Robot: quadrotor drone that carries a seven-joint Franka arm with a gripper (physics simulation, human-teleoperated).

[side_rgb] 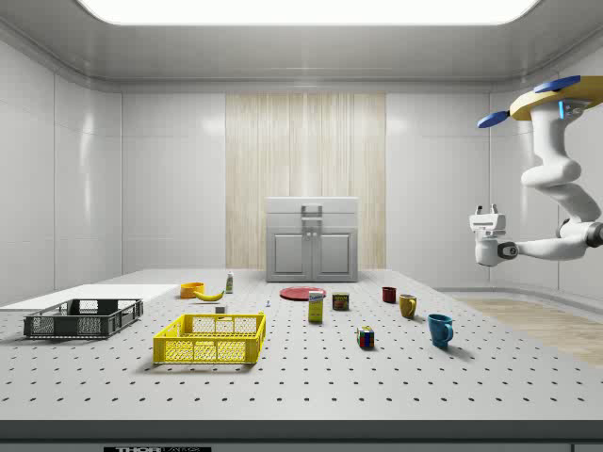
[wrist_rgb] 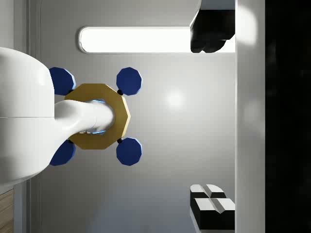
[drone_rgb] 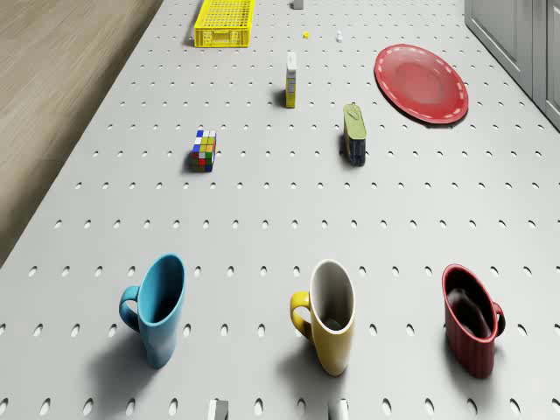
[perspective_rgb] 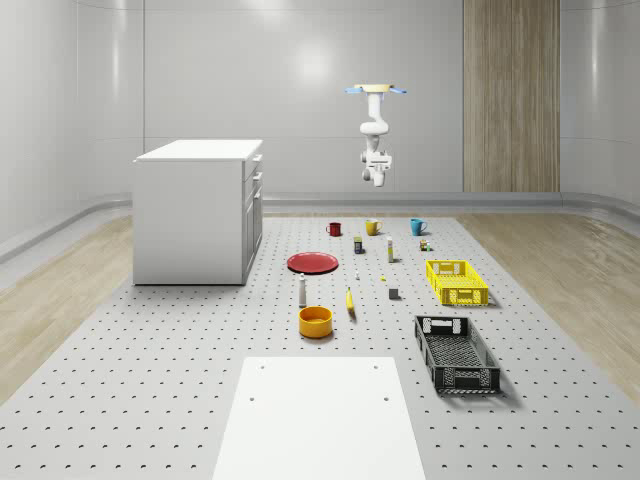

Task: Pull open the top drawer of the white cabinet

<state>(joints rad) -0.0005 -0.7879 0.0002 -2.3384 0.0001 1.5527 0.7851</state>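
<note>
The white cabinet (perspective_rgb: 195, 212) stands on the perforated table at the whole-scene view's left. Its top drawer (side_rgb: 312, 212) with a small handle faces the side view camera and sits flush with the front. The drone (perspective_rgb: 377, 91) hovers high over the row of mugs at the table's far end, well to the right of the cabinet. Its white arm hangs below it. The gripper (side_rgb: 487, 210) points upward, far from the drawer, and in the wrist view the gripper (wrist_rgb: 213, 119) is open with nothing between its fingers (wrist_rgb: 212, 205).
Below the drone stand a blue mug (drone_rgb: 159, 306), a yellow mug (drone_rgb: 329, 317) and a red mug (drone_rgb: 472, 325). A red plate (perspective_rgb: 313, 263), orange bowl (perspective_rgb: 315, 321), banana (perspective_rgb: 350, 302), yellow crate (perspective_rgb: 457, 282) and black crate (perspective_rgb: 456, 353) lie on the table.
</note>
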